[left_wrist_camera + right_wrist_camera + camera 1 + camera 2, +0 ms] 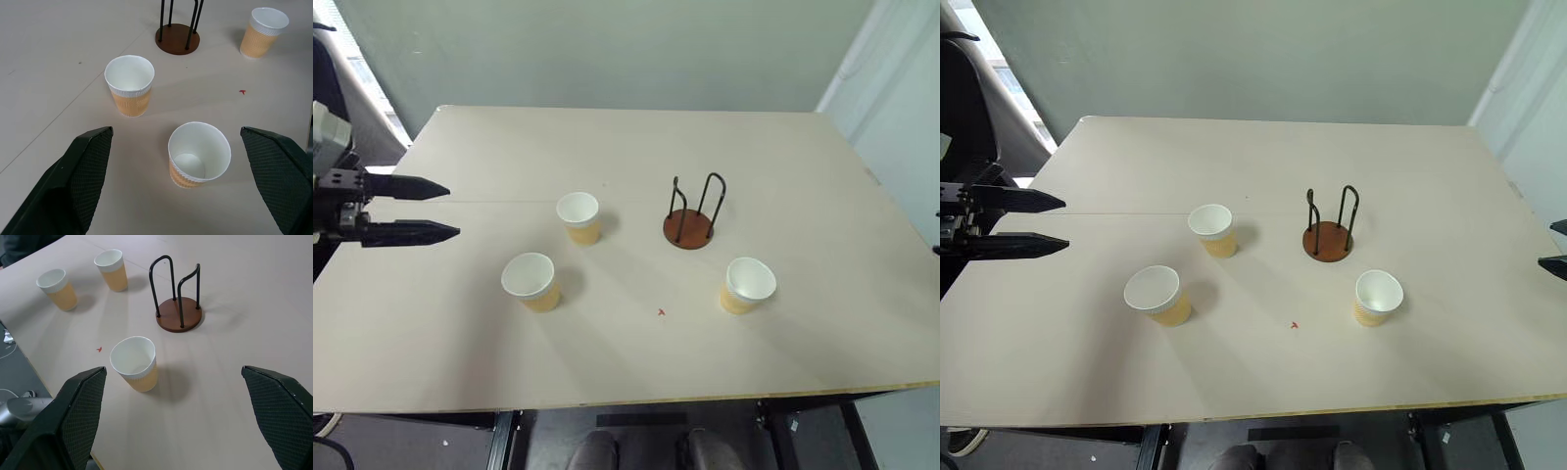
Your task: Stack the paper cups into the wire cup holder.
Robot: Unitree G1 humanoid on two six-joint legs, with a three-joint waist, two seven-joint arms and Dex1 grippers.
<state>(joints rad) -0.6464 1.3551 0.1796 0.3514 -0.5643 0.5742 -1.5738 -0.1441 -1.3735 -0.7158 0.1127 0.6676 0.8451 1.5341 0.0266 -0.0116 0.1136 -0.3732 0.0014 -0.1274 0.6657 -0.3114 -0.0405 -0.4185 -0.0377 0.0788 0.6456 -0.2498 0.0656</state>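
- Paper cups, three alike, tapered, pale yellow-tan outside and white inside, all upright and mouth-up on the pale beige table top, well apart from one another.
- Nearest-left cup toward the left front; second cup just behind it and nearer the middle; third cup on the right, in front of the holder.
- Wire cup holder, a round reddish-brown wooden disc with two upright black wire loops, standing empty near the table's middle, between the second and third cups but touching neither.
- Small red mark on the table in front of the holder, of no use to the task.
- Left gripper, two black fingers spread wide and holding nothing, hovering over the table's left edge, pointing toward the two left cups.
- Right gripper, black fingers likewise spread wide and empty, looking onto the third cup with the holder beyond it.
- Step in hand, by judgement: the very start, nothing stacked, no cup grasped, first reach not yet made.
- Next move probably calls for bringing one gripper around a cup's wall, closing gently enough not to crush the paper, then lifting and lowering it between the wire loops onto the disc.
- Likely risk: tipping a light cup on approach or catching its rim on a loop.
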